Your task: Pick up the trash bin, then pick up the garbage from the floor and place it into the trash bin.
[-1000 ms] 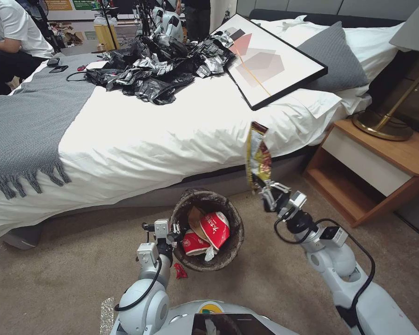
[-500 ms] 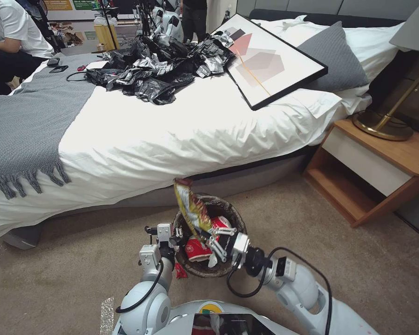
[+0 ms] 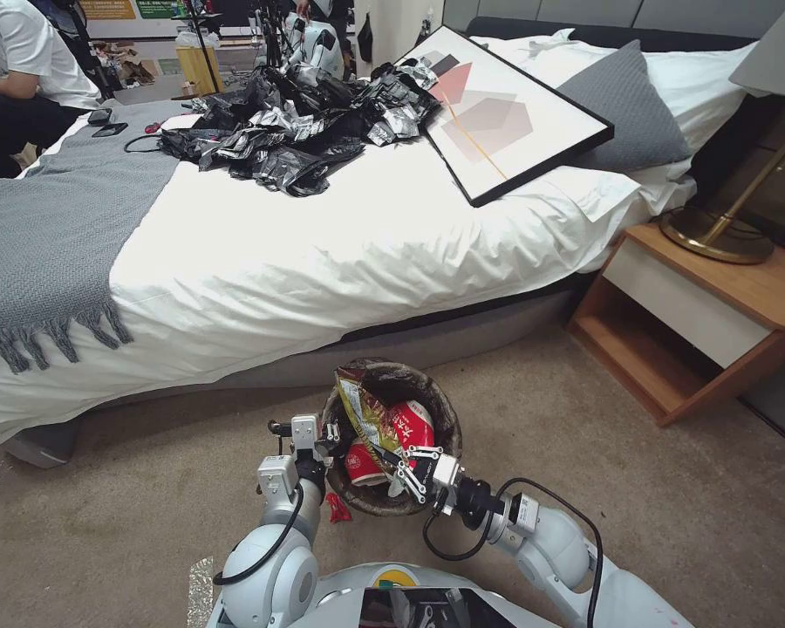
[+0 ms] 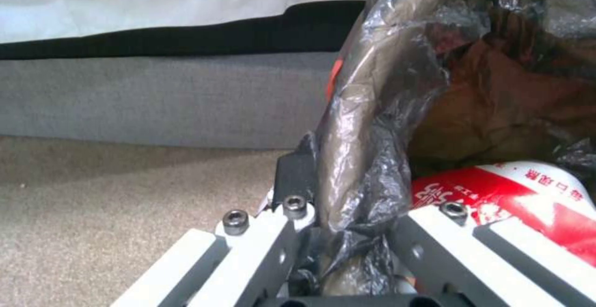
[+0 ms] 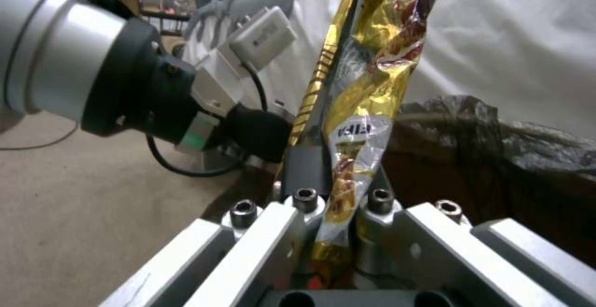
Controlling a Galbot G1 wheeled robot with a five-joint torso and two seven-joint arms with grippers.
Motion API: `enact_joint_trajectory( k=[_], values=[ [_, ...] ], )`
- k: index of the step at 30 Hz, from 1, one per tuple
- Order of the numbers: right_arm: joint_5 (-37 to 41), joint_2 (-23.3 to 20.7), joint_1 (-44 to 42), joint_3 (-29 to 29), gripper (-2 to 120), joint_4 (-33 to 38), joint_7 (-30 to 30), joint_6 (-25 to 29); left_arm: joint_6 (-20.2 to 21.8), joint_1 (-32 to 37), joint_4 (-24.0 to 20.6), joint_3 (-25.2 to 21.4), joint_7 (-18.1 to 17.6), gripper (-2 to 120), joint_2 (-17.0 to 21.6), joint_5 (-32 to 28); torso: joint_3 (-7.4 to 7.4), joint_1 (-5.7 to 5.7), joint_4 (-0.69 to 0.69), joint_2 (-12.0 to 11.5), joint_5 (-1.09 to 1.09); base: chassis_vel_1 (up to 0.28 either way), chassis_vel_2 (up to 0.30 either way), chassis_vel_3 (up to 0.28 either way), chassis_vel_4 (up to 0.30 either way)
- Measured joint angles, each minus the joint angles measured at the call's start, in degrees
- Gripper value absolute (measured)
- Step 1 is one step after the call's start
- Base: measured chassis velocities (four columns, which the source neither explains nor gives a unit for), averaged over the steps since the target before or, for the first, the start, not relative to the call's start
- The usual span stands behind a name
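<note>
The trash bin (image 3: 446, 417), with a dark liner over its rim, stands on the carpet by the bed. My left gripper (image 3: 329, 440) is shut on the near-left rim; in the left wrist view the liner (image 4: 357, 148) runs between the fingers of that gripper (image 4: 335, 214). Red-and-white cups (image 3: 412, 425) (image 4: 515, 195) lie inside the bin. My right gripper (image 3: 403, 467) (image 5: 342, 176) is shut on a yellow snack wrapper (image 3: 365, 408) (image 5: 363, 106), whose upper end leans over the bin's mouth. A small red scrap (image 3: 337, 508) lies on the floor beside the bin.
The bed (image 3: 323, 253) runs across behind the bin, with a heap of black bags (image 3: 305, 122), a framed picture (image 3: 506, 113) and a grey blanket (image 3: 52, 227) on it. A wooden nightstand (image 3: 698, 305) with a lamp base (image 3: 715, 235) stands at right. Bare carpet (image 3: 584, 453) lies right of the bin.
My right gripper swung left and up with the wrapper, from the bin's right to its near rim, and the wrapper now dips into the mouth. The left gripper kept its hold.
</note>
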Motion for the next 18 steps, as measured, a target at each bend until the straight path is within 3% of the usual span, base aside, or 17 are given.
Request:
enact_joint_trajectory(
  k=[2, 12, 14, 15, 17, 18],
  values=[
    [-0.44, 0.0, 0.01, 0.19, 3, -0.14, 0.21, -0.04, 0.0, -0.03, 0.0, -0.02, -0.01, 2, 0.07, -0.03, 0.0, 0.0, 0.0, 0.0, 0.0, 0.0, 0.0, 0.0, 0.0],
    [-2.17, 0.17, 0.16, 0.63, 43, -0.34, 1.24, -0.16, 0.14, -0.09, -0.36, -0.22, -0.1, 2, 0.57, -0.47, 0.0, 0.0, 0.0, 0.0, 0.0, 0.0, 0.0, 0.0, 0.0],
    [-2.19, 0.14, 0.13, 0.65, 45, -0.32, 1.24, -0.17, 0.16, -0.09, -0.38, -0.22, -0.1, 2, 0.58, -0.49, 0.0, 0.0, 0.0, 0.0, 0.0, 0.0, 0.0, 0.0, 0.0],
    [-2.31, 0.09, 0.07, 0.73, 54, -0.32, 1.24, -0.16, 0.18, -0.07, -0.39, -0.21, -0.11, 2, 0.59, -0.51, 0.0, 0.0, 0.0, 0.0, 0.0, 0.0, 0.0, 0.0, 0.0],
    [-2.35, 0.06, 0.05, 0.78, 58, -0.32, 1.24, -0.16, 0.19, -0.06, -0.39, -0.19, -0.11, 2, 0.59, -0.52, 0.0, 0.0, 0.0, 0.0, 0.0, 0.0, 0.0, 0.0, 0.0],
    [-2.38, 0.01, -0.02, 0.83, 65, -0.3, 1.24, -0.15, 0.21, -0.04, -0.39, -0.16, -0.12, 2, 0.59, -0.53, 0.0, 0.0, 0.0, 0.0, 0.0, 0.0, 0.0, 0.0, 0.0]
  ],
)
